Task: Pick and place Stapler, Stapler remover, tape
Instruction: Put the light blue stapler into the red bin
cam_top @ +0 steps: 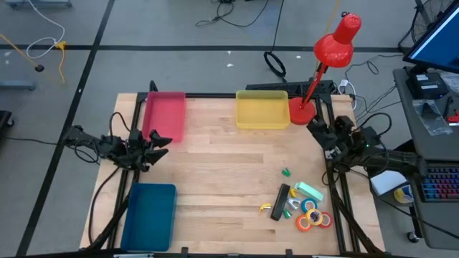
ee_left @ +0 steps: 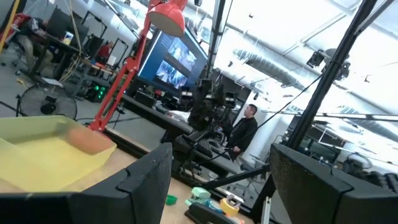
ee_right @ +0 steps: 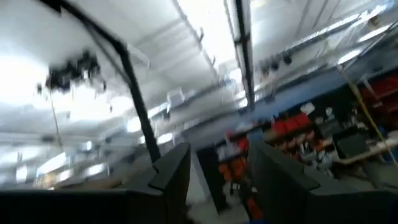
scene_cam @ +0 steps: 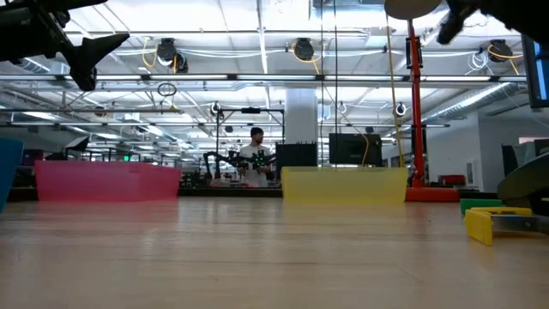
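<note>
Both arms wait raised, off the table [cam_top: 215, 165]. Left gripper [cam_top: 163, 140] jaws wide, empty; right gripper [cam_top: 315, 126] part-open, empty. Stapler [cam_top: 280, 201] and tape [cam_top: 314, 217] lie unsorted near the right arm's base.

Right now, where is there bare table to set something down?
Bare wood runs across the middle, between the pink tray, the yellow tray and the blue tray. The corner near the right arm is crowded: black stapler, tape rolls, small bits.
</note>
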Controlling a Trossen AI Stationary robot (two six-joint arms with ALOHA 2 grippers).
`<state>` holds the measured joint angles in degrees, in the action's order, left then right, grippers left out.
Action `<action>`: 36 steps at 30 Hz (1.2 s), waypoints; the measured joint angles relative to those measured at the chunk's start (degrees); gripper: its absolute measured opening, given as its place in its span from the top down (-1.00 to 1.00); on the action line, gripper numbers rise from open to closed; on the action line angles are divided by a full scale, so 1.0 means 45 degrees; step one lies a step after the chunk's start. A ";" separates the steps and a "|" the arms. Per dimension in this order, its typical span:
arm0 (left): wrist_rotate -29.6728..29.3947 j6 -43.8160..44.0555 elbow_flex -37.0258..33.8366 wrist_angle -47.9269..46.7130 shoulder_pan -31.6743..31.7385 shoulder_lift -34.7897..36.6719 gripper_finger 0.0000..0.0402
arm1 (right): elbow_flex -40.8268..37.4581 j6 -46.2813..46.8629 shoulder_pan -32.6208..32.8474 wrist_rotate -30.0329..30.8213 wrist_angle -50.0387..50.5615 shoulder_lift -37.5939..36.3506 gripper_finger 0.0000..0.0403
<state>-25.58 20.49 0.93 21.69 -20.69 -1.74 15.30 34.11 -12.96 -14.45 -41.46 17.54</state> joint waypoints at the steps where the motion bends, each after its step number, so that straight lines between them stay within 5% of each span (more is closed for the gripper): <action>1: 0.0002 0.0048 0.0000 -0.0002 0.0001 0.0000 -0.34 | 0.0506 -0.0294 0.0140 -0.0290 0.0371 0.0526 0.23; 9: 0.0000 0.0064 0.0000 -0.0127 -0.0001 0.0000 -0.34 | 0.5013 -0.1476 0.0908 -0.1934 0.7749 0.4568 0.23; 18: 0.0007 0.0098 0.0000 -0.0693 0.0001 -0.0015 -0.34 | 0.8205 0.0045 0.1622 -0.2153 1.7543 0.7081 0.23; 30: 0.0014 0.0215 0.0000 -0.1665 0.0000 -0.0015 -0.34 | 0.8876 0.6519 0.3531 -0.2085 2.5941 0.7377 0.23; 36: 0.0009 0.0187 0.0000 -0.1989 0.0000 -0.0015 -0.34 | 0.8876 0.9166 0.4578 -0.2085 2.7477 0.7373 0.23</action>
<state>-25.54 21.33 0.93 12.74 -20.69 -1.80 55.24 75.35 7.64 -23.83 82.19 50.72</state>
